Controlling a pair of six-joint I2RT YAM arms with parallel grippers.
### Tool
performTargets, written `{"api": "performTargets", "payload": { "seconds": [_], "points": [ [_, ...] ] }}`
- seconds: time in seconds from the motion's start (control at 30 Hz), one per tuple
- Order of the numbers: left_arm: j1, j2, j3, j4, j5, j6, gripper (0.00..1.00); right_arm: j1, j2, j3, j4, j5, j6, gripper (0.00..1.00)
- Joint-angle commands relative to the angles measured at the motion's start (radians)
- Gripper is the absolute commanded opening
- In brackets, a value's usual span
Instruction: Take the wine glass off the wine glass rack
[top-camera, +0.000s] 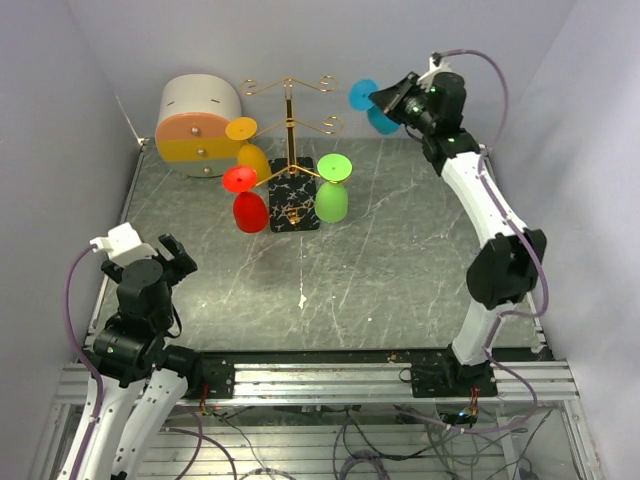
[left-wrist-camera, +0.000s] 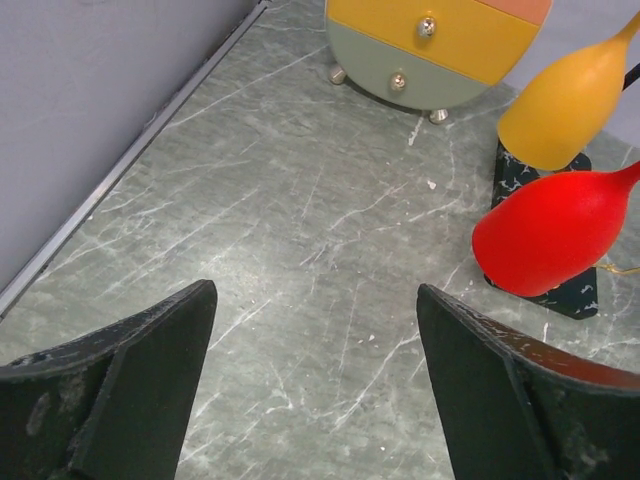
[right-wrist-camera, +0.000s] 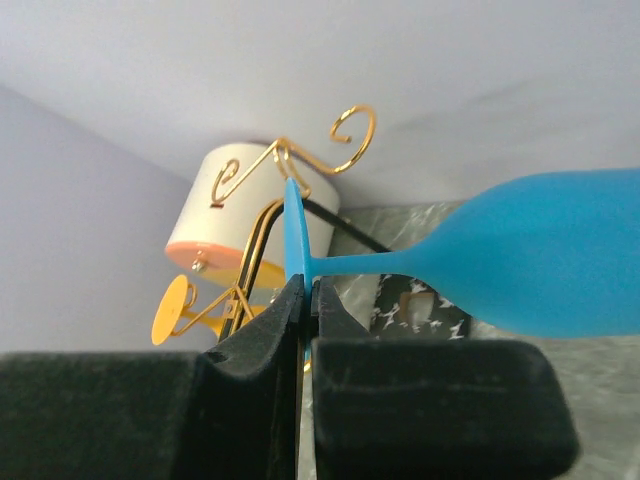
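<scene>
The gold wine glass rack (top-camera: 289, 130) stands on its black marble base (top-camera: 294, 208) at the table's back middle. A red glass (top-camera: 248, 210), an orange glass (top-camera: 250, 160) and a green glass (top-camera: 332, 200) hang upside down from its arms. My right gripper (top-camera: 385, 100) is raised to the right of the rack and apart from it. It is shut on the flat foot of a blue wine glass (top-camera: 364, 96). In the right wrist view the blue glass (right-wrist-camera: 540, 265) lies sideways in my right gripper (right-wrist-camera: 308, 290). My left gripper (top-camera: 170, 255) is open and empty at the near left.
A round white-and-orange drawer box (top-camera: 200, 125) stands at the back left beside the rack. The left wrist view shows my open left gripper (left-wrist-camera: 315, 300) over bare marble, the red glass (left-wrist-camera: 555, 235) and orange glass (left-wrist-camera: 565, 100) ahead right, and grey walls around the table.
</scene>
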Motion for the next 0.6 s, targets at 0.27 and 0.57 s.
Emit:
{"api": "performTargets", "payload": {
  "seconds": [0.27, 0.57],
  "points": [
    [-0.008, -0.117, 0.073, 0.088, 0.381, -0.035, 0.45, 0.201, -0.69, -0.477, -0.094, 0.248, -0.577, 0.0],
    [-0.009, 0.098, 0.31, 0.03, 0.882, -0.323, 0.75, 0.322, -1.091, -0.687, -0.324, 0.139, -0.595, 0.0]
  ]
}}
